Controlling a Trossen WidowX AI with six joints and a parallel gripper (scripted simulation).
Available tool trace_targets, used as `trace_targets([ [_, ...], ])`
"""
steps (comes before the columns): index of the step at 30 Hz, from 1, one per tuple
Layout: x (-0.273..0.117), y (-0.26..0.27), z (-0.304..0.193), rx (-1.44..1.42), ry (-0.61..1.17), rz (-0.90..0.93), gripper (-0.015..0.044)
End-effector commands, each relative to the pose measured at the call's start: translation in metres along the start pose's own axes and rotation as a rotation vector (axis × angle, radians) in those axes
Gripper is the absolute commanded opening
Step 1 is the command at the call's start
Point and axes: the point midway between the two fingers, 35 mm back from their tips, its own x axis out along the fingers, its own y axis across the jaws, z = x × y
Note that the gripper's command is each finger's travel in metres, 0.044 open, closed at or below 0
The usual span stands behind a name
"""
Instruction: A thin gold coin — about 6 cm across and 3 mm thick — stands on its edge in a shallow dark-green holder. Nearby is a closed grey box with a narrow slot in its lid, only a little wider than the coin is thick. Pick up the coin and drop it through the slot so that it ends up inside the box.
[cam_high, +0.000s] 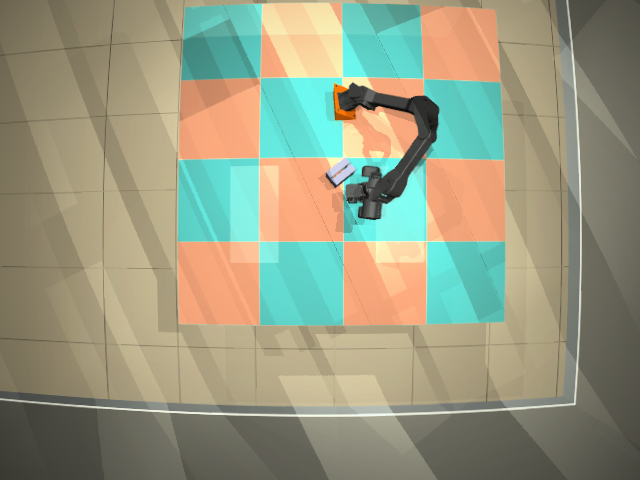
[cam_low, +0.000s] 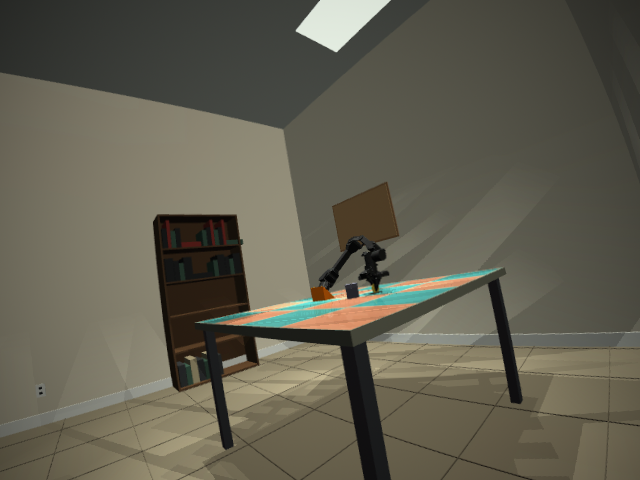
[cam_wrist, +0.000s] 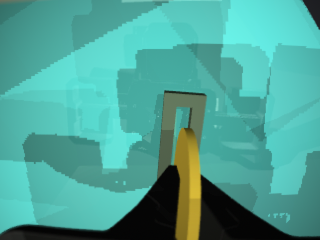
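The gold coin (cam_wrist: 188, 150) (cam_low: 373, 288) stands on edge between the fingertips of my gripper (cam_wrist: 178, 174) (cam_low: 375, 286), which is shut on it and points down. The holder (cam_wrist: 169, 120) is a narrow rectangular frame under the coin, its near end hidden by the fingers. The coin's top rises above the holder; whether its lower edge is still in the slot cannot be told. The grey box (cam_high: 343, 176) (cam_low: 352, 290) stands close by, toward the arm's base, its slotted lid turned diagonally in the overhead view. In that view the arm hides the coin and holder.
The orange arm base (cam_high: 338, 110) (cam_low: 320, 293) stands beyond the box. The arm (cam_high: 428, 117) bends around one side, over the checkered table (cam_high: 222, 289). A dark corner of the box (cam_wrist: 315, 9) shows at the top right of the wrist view.
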Motion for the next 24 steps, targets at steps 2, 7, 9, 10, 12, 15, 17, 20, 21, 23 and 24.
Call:
trace_targets([
  [2, -0.001, 0.000, 0.000, 0.006, 0.003, 0.000, 0.0000],
  [7, -0.013, 0.002, 0.001, 0.006, 0.001, 0.001, 0.0000],
  [9, -0.018, 0.003, 0.001, 0.007, 0.000, 0.001, 0.0000],
  [10, -0.021, 0.003, 0.001, 0.007, 0.000, 0.001, 0.0000],
  [12, -0.026, 0.003, 0.001, 0.007, -0.001, 0.001, 0.0000],
  [15, -0.034, 0.004, 0.001, 0.007, -0.002, 0.001, 0.0000],
  [17, -0.039, 0.004, 0.001, 0.007, -0.002, 0.001, 0.0000],
  [20, -0.046, 0.004, 0.002, 0.007, -0.003, 0.001, 0.0000],
  [21, -0.049, 0.004, 0.002, 0.007, -0.003, 0.001, 0.0000],
  [23, -0.054, 0.004, 0.002, 0.007, -0.003, 0.001, 0.0000],
  [24, -0.057, 0.004, 0.002, 0.007, -0.003, 0.001, 0.0000],
])
